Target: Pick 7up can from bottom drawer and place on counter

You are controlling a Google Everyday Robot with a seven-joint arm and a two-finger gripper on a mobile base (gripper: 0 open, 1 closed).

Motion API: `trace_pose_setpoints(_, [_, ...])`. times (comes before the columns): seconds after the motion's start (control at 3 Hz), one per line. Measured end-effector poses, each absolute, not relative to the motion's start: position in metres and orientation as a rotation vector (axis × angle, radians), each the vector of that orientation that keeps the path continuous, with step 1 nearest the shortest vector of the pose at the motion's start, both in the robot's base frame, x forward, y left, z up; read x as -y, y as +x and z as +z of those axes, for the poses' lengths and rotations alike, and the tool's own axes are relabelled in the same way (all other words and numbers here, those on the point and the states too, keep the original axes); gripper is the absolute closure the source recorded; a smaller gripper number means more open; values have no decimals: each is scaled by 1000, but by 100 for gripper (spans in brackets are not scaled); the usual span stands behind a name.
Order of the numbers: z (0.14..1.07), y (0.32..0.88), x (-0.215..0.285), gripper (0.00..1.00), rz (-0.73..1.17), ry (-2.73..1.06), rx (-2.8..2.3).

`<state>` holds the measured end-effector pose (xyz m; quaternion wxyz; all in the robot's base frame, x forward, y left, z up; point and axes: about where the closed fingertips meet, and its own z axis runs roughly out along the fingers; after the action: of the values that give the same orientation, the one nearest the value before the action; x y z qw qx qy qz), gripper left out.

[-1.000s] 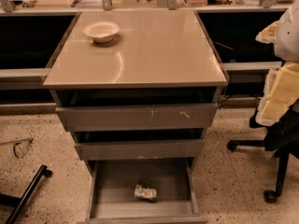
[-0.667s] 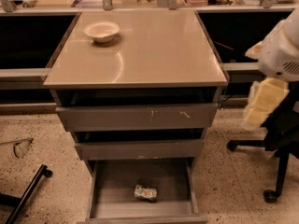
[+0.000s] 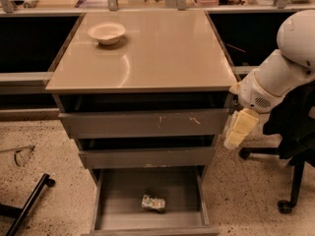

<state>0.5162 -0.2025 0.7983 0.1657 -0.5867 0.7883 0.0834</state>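
Note:
The 7up can (image 3: 153,203), small, dented, green and white, lies on its side in the open bottom drawer (image 3: 108,200), near its middle front. The counter (image 3: 162,53) is the glossy beige top of the grey cabinet. My gripper (image 3: 238,129), with pale yellowish fingers, hangs at the right of the cabinet beside the top drawer's front, level with it, well above and to the right of the can. It holds nothing.
A white bowl (image 3: 107,32) sits on the counter's back left. The two upper drawers (image 3: 142,124) are slightly open. A black office chair (image 3: 295,146) stands at the right behind the arm. A black bar (image 3: 27,205) lies on the speckled floor at the left.
The arm has swung in from the right edge toward the cabinet and lowered, bringing the gripper down beside the top drawer. The can and drawers have not moved.

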Motion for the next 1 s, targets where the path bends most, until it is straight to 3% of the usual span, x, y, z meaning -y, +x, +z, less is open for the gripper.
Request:
trace_pose_setpoints(0.67, [752, 525, 197, 0, 313, -1652, -2223])
trace_pose_setpoints(1.0, [656, 546, 175, 0, 474, -1600, -2127])
